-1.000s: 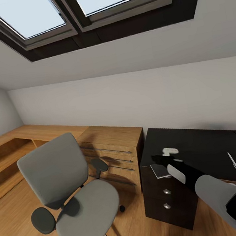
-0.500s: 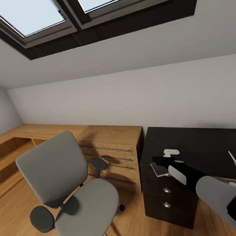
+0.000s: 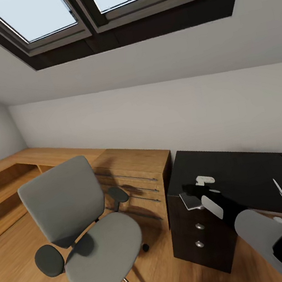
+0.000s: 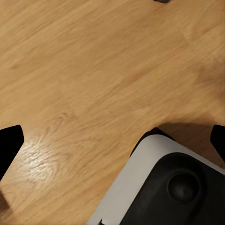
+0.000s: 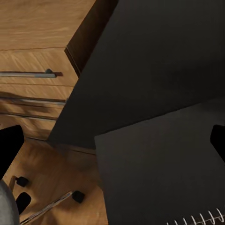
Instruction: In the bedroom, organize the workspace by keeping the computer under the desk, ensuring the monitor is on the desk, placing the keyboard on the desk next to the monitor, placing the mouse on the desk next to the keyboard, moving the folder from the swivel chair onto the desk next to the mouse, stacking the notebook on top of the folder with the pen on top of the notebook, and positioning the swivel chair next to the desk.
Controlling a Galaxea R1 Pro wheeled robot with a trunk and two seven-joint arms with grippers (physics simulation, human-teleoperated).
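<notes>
The grey swivel chair stands on the wood floor left of the black-topped desk, its seat bare. The grey notebook lies at the desk's near left corner and pokes past the front edge. My right gripper hovers just above it, pointing down. In the right wrist view the notebook shows face-on with its spiral edge, and the right gripper is open, fingers far apart. The white pen lies further right on the desk. My left gripper hangs open over the floor.
A light wood cabinet with long bar handles stands between chair and desk, joined to a low wood shelf along the left wall. Dark drawers with silver knobs sit under the desk corner. Sloped wall and skylights are overhead.
The whole head view has drifted a little. The right gripper sits very slightly lower and further right against the desk corner; nothing else has moved.
</notes>
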